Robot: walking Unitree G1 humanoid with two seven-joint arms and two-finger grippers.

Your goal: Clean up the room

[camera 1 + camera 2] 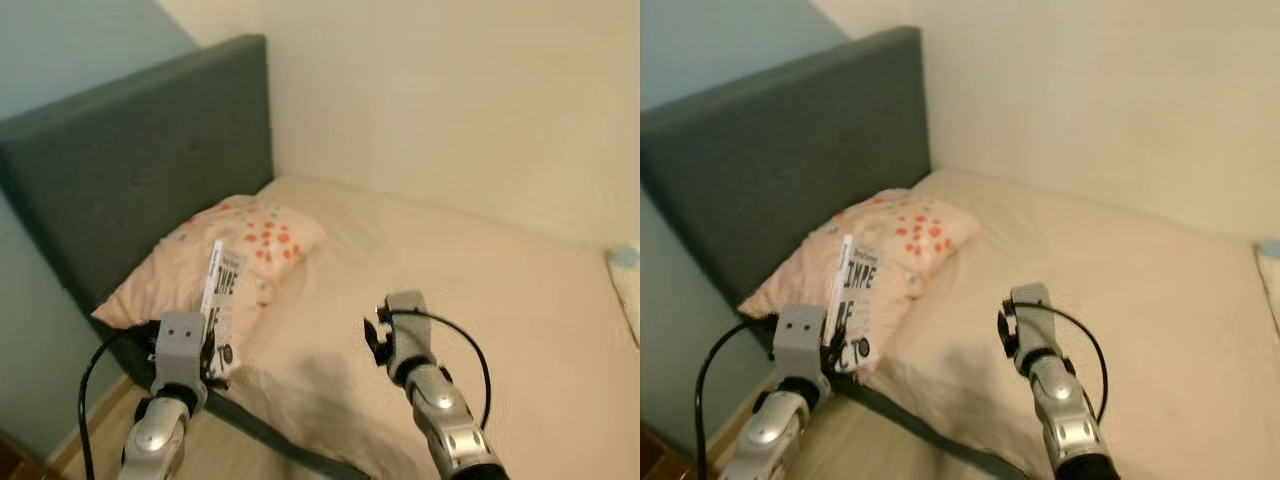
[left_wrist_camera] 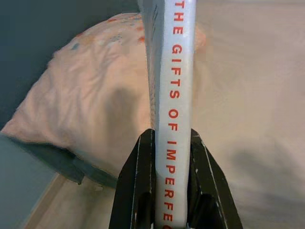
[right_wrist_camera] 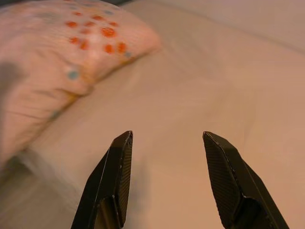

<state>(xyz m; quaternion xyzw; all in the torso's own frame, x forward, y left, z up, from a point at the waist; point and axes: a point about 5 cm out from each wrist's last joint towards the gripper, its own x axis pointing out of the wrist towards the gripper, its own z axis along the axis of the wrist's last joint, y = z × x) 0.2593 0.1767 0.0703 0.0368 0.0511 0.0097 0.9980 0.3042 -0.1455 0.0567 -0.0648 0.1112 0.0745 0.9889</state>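
Closely pinched between the two black fingers (image 2: pixel 138 191) of the left gripper (image 2: pixel 172 183) is a white book (image 2: pixel 174 86), spine toward the wrist camera, its red lettering running away along the fingers; the grip sits at the near end of the spine, so most of the book's length stands out beyond it and could lever in the hold. In the head views the book (image 1: pixel 222 300) stands nearly upright above the left gripper (image 1: pixel 205 352), at the near corner of the bed (image 1: pixel 470 300), over the near edge of the spotted pillow (image 1: pixel 240 250) and in front of the grey headboard (image 1: pixel 130 160).

Judging from this, the step in hand is carrying the book off to wherever it belongs; doing it well likely means keeping the squeeze firm, the spine vertical and the arm smooth, since a swing could twist the long free end loose; lifting it clear of the pillow before turning would avoid a snag; where it should go is not in view.

The right gripper (image 3: pixel 167 186) hovers over the cream sheet with its fingers (image 3: pixel 224 181) spread wide and holding nothing, just beside the pillow; it could steady the book's free end if the hold slips.
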